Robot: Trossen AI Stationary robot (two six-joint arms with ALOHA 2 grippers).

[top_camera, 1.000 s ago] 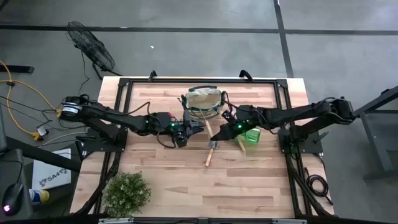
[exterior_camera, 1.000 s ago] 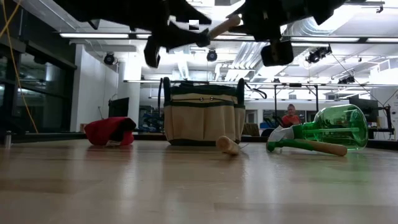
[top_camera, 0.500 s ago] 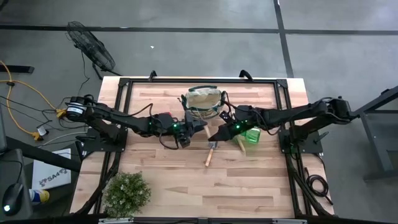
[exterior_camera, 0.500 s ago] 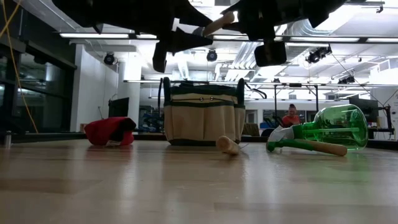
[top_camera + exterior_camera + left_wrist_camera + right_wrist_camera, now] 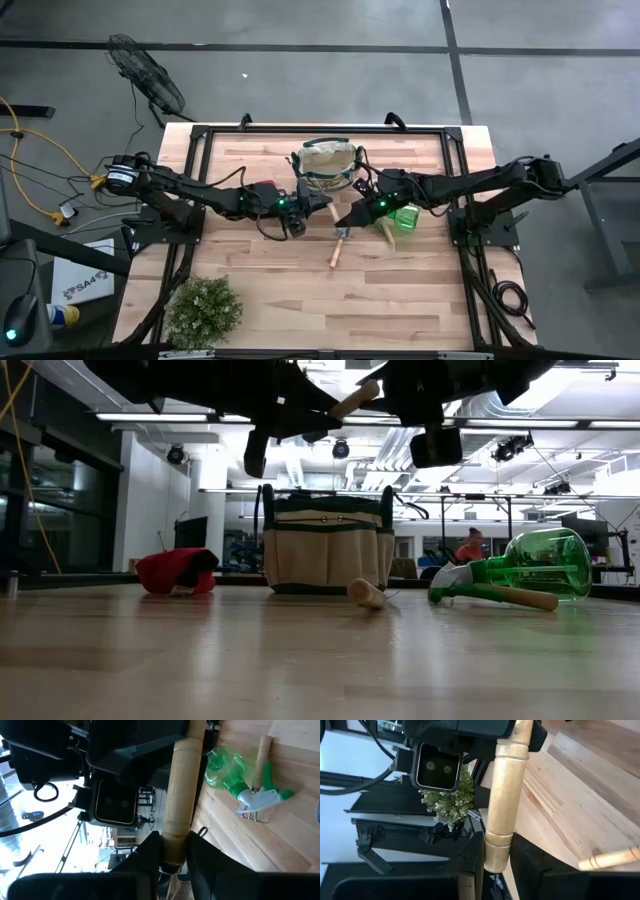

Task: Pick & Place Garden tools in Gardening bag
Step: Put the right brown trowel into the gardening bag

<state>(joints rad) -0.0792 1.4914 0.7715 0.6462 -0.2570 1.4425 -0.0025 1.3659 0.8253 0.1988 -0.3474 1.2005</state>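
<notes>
High view first: where are the two hands?
Both meet above the middle of the table (image 5: 300,290), in front of the gardening bag (image 5: 325,555), the left hand (image 5: 303,207) facing the right hand (image 5: 350,212).

Low view, what are they carrying?
One wooden-handled tool (image 5: 352,400), held up in the air between them. Its head is hidden, so I cannot tell which tool it is.

Are both clamped on it?
Yes. Each wrist view shows that arm's fingers closed on the pale handle, with the other arm's hand at the far end.

And the rest?
The bag stands upright. A trowel (image 5: 337,248) lies on the table in front of it. The green sprayer (image 5: 530,565) lies on its side to the right with another wooden handle (image 5: 515,596) against it. A red and black cloth item lies left of the bag.
</notes>
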